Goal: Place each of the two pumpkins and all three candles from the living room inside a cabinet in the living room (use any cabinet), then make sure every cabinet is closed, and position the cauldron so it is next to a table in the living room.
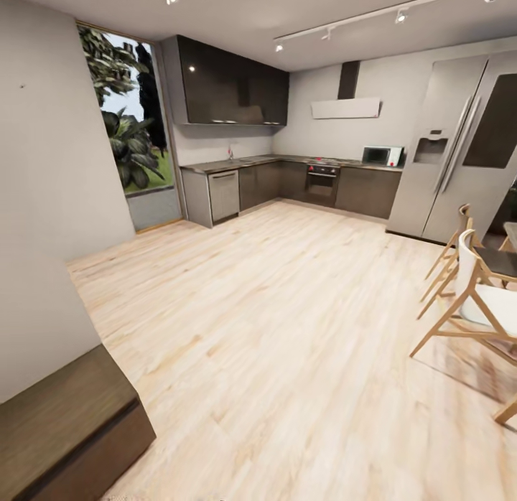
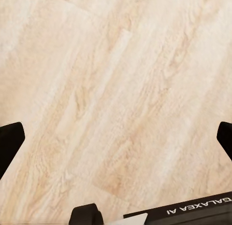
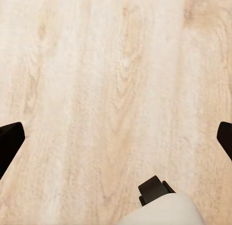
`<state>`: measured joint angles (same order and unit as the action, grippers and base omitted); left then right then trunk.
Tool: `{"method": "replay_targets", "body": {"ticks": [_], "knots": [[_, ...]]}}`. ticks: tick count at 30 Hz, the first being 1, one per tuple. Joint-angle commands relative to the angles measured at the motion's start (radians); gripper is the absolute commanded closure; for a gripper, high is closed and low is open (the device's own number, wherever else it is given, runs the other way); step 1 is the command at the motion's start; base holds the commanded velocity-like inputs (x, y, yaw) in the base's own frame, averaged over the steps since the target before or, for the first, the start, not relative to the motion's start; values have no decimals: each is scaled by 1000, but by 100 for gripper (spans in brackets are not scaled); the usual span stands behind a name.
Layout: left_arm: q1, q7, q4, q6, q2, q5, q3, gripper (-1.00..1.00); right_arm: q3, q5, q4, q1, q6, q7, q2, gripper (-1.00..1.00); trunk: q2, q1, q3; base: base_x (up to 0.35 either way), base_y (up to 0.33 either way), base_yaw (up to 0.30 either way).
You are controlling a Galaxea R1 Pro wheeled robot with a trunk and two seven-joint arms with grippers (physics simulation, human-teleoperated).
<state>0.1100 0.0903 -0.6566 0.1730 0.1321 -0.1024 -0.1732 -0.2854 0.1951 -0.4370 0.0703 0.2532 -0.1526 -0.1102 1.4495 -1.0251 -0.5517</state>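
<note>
The pumpkins, candles, cauldron and glass table are out of view. In the left wrist view my left gripper (image 2: 116, 143) hangs open over pale wooden floor (image 2: 116, 80), its dark fingertips (image 2: 9, 143) wide apart with nothing between them. In the right wrist view my right gripper (image 3: 116, 143) is open in the same way above the floor, its fingertips (image 3: 9, 140) empty. The corner of a low dark-brown wooden unit (image 1: 64, 429) stands at the lower left of the head view. Its fronts are hidden.
Ahead lies an open wooden floor (image 1: 273, 329) leading to a dark kitchen counter (image 1: 287, 181) with an oven (image 1: 322, 181). A steel fridge (image 1: 459, 149) stands at the right. Wooden chairs (image 1: 474, 293) sit at the right edge. A grey wall (image 1: 50, 164) and a window (image 1: 133, 120) are at the left.
</note>
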Motion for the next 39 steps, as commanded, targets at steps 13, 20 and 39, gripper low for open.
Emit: {"method": "replay_targets", "body": {"ticks": [13,20,39], "knots": [[0,5,0,5,1,-11,-3,-100,0,9,0,0,4,1,-5,-100,0,0,-1,-74,-73,289],[0,5,0,7,3,-11,-3,-100,0,6,0,0,4,1,-5,-100,0,0,-1,-140,-192,289],[0,5,0,7,3,-11,-3,-100,0,4,0,0,3,0,-6,-100,0,0,-1,-118,-254,289]]}}
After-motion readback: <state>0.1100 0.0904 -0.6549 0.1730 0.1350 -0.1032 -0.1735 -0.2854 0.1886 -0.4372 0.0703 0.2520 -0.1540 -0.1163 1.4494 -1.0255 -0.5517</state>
